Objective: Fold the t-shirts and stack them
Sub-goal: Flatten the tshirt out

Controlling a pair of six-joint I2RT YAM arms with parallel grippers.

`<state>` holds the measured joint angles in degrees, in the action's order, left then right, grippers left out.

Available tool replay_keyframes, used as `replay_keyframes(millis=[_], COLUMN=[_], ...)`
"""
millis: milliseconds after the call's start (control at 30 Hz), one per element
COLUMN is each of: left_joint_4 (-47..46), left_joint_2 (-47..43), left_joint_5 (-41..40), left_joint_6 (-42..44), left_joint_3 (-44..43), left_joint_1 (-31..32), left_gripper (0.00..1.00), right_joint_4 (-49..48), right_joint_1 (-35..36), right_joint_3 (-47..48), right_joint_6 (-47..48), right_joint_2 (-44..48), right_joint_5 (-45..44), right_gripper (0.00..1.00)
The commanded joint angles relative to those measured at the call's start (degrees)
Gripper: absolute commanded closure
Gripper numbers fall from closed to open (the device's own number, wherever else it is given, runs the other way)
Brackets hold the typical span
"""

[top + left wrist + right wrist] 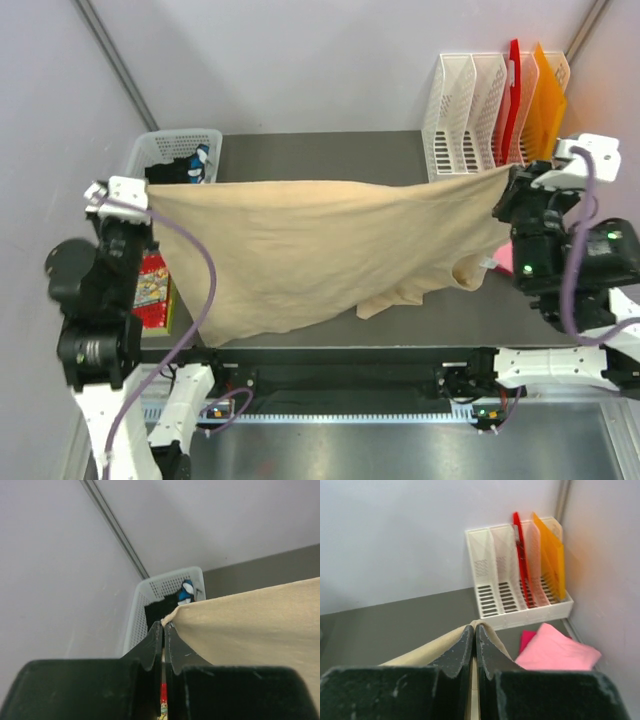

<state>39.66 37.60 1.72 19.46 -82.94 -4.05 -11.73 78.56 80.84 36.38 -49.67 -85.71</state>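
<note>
The pale beige cotton t-shirt [300, 255] hangs spread in the air above the dark grey worktop [330, 150]. It is stretched by its upper edge between the two arms, and its lower part sags toward the near edge, with a sleeve drooping at the right. No fold shows in it, so this shirt's folding looks barely begun: it has yet to be laid flat, folded and stacked. A flat pink folded cloth [555, 652] lies on the worktop's right side, just in front of the white slotted file rack [490, 600]; it may be a finished shirt, though I cannot tell. The white perforated plastic basket [150, 587] at the far left holds dark and blue fabric, likely more to do. The left tool [163, 625] is pinched on the shirt's left corner, its fingers nearly meeting around the cloth. The right tool [474, 627] is likewise clamped narrow on the right corner
</note>
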Motion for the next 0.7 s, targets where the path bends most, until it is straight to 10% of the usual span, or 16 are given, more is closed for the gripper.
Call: replay_keyframes(millis=[0, 200, 667], left_joint_4=[-11.1, -22.4, -34.7], left_joint_2=[6.5, 14.9, 40.9], left_joint_5=[-4.7, -6.1, -11.1], left_joint_6=[1.5, 2.2, 3.2], left_joint_3=[9.4, 19.5, 13.4], left_joint_1=[0.0, -0.1, -0.8], left_gripper=[1.0, 1.0, 1.0], right_joint_4=[-2.5, 30.0, 22.9], right_joint_1=[-9.8, -34.6, -51.8], right_joint_3=[-4.6, -2.0, -3.8], right_joint_6=[-4.0, -38.6, -43.6], right_joint_2=[-2.4, -8.9, -33.2], right_joint_5=[0.1, 25.0, 46.4], right_gripper=[1.0, 1.0, 1.0])
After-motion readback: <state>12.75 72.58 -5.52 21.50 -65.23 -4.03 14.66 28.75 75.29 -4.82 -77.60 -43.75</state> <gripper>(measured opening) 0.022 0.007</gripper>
